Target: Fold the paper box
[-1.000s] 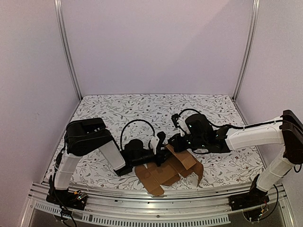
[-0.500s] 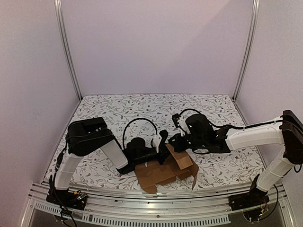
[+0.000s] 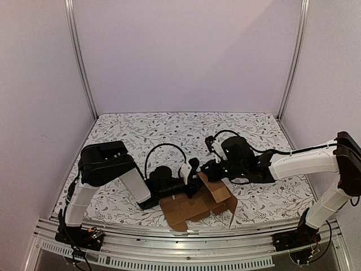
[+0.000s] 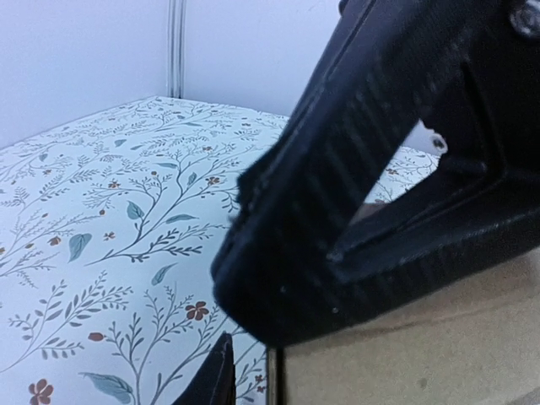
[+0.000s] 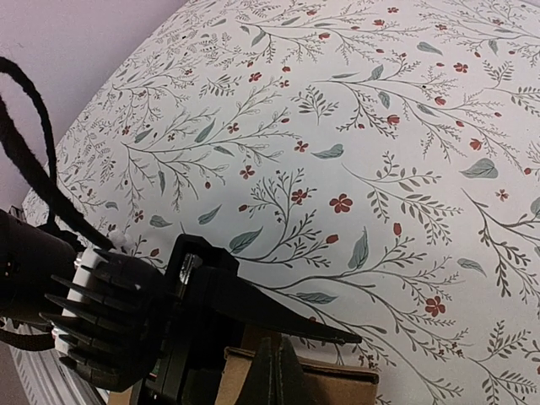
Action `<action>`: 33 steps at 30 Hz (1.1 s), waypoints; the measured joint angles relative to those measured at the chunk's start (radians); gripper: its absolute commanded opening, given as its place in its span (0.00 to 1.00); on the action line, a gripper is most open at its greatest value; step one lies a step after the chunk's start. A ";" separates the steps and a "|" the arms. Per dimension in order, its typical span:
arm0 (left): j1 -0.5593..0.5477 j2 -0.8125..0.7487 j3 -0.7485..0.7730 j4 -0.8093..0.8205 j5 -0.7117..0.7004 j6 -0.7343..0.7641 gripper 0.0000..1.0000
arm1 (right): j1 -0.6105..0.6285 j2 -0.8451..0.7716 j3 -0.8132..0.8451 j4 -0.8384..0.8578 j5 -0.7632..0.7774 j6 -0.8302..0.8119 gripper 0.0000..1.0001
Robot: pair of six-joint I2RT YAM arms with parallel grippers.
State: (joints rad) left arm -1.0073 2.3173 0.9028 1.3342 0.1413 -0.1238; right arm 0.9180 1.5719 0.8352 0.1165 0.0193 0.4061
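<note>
Box point(image 3: 197, 204): brown cardboard, partly folded, lying on the floral table point(image 3: 169, 130) near its front edge, between the two arms. Its right end shows edge-on from above, so we cannot read the angle there.

Left gripper point(image 3: 193, 175) sits at the box's upper left edge, and right gripper point(image 3: 206, 171) is just beside it at the far edge.

Left wrist view: close, blurred black gripper parts fill much of the right half, with only a strip of cardboard at lower right. The left jaws stand slightly open.

Right wrist view: right jaws are pressed together, tip at the cardboard edge. The box is mostly cut off at the bottom, and we cannot tell whether any cardboard is pinched
</note>
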 measured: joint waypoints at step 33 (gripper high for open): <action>-0.035 -0.046 -0.024 -0.017 -0.084 0.132 0.00 | 0.000 -0.049 -0.018 -0.010 0.000 0.023 0.02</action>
State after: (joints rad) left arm -1.0420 2.2711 0.8783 1.3170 0.0570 0.0082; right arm 0.9180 1.5230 0.8177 0.1070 0.0196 0.4294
